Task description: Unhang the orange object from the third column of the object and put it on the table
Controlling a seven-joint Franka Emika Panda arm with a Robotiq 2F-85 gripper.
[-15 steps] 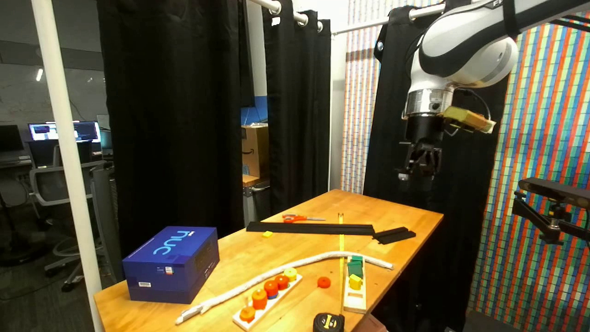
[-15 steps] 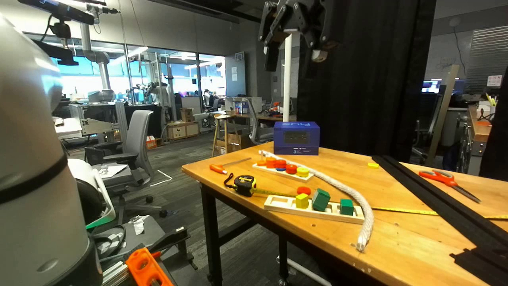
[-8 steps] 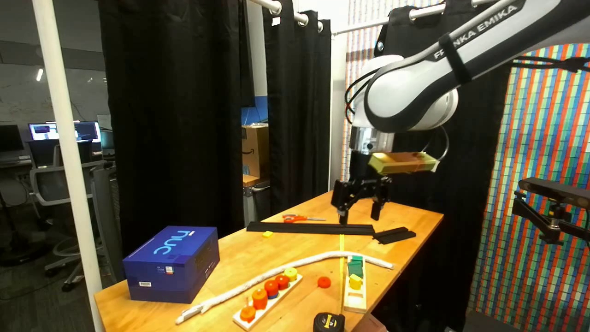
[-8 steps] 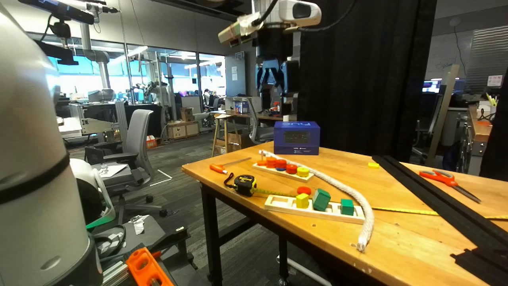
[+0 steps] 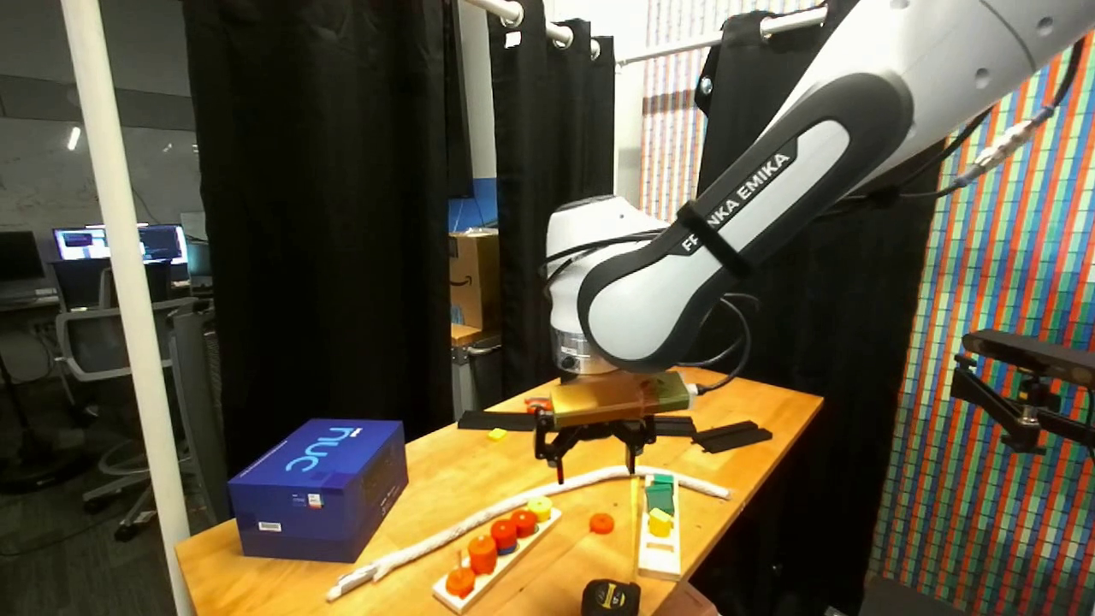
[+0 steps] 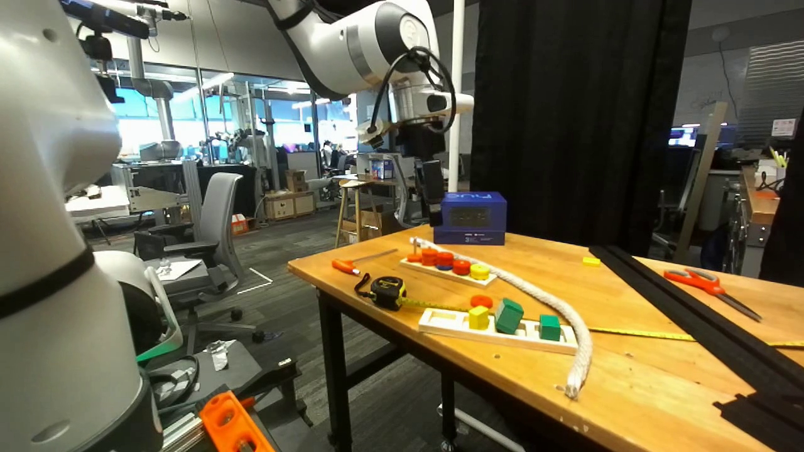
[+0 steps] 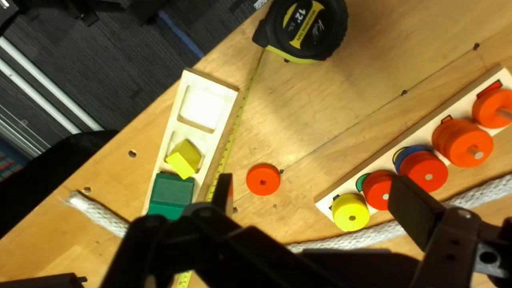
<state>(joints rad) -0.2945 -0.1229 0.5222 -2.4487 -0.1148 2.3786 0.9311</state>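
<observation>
Orange ring (image 7: 418, 166) on the middle peg (image 7: 429, 177) of the rack (image 7: 463, 107), over a blue ring (image 7: 404, 155). Hand (image 5: 596, 470) above the counter (image 7: 340, 100), jaws wide apart. Loose ring (image 7: 258, 174), also orange, flat between rack and tray (image 7: 202, 108). Tape measure (image 7: 304, 28) near the tray's end; rope (image 7: 356, 240) alongside the rack.

- pincer (image 5: 596, 470) is basically all black
- peg board (image 7: 466, 109) down below it: pale wood, middle stack (image 7: 418, 166) reddish-orange over blue
- also under it: orangey-red loose ring (image 7: 257, 175), yellow block (image 7: 184, 158), dark green block (image 7: 172, 192)
</observation>
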